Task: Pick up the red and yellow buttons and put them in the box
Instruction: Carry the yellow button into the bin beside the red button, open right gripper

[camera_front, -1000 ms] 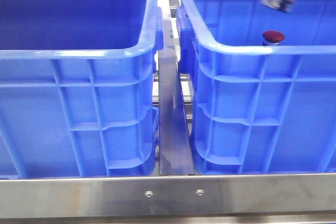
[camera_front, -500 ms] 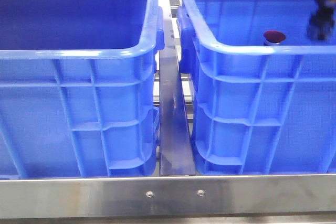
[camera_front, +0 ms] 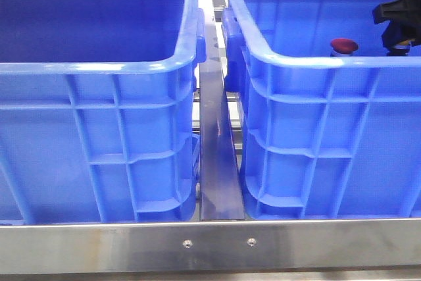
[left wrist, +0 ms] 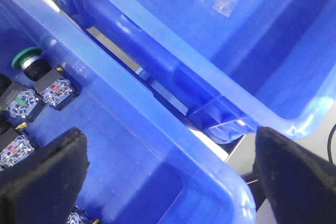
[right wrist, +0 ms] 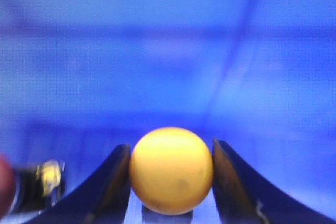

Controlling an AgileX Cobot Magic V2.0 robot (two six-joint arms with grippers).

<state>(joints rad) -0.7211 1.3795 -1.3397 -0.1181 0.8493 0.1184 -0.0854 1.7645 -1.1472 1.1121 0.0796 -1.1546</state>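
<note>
A: What are the right fingers [right wrist: 170, 182] doing?
B: Clenched on the yellow button [right wrist: 171, 170], its cap touching both. In the front view that gripper [camera_front: 399, 23] sits at the right edge inside the right box [camera_front: 309, 60], lower than half a second ago.
A: And the red button [camera_front: 343, 46]?
B: Unmoved, just behind that box's near rim, centre-right.
A: The left fingers [left wrist: 44, 174]?
B: Spread apart, holding nothing, over a bin [left wrist: 131, 129] of switches.
A: Surroundings?
B: The left box [camera_front: 99, 70] and a steel counter rail [camera_front: 210, 245] along the bottom.
</note>
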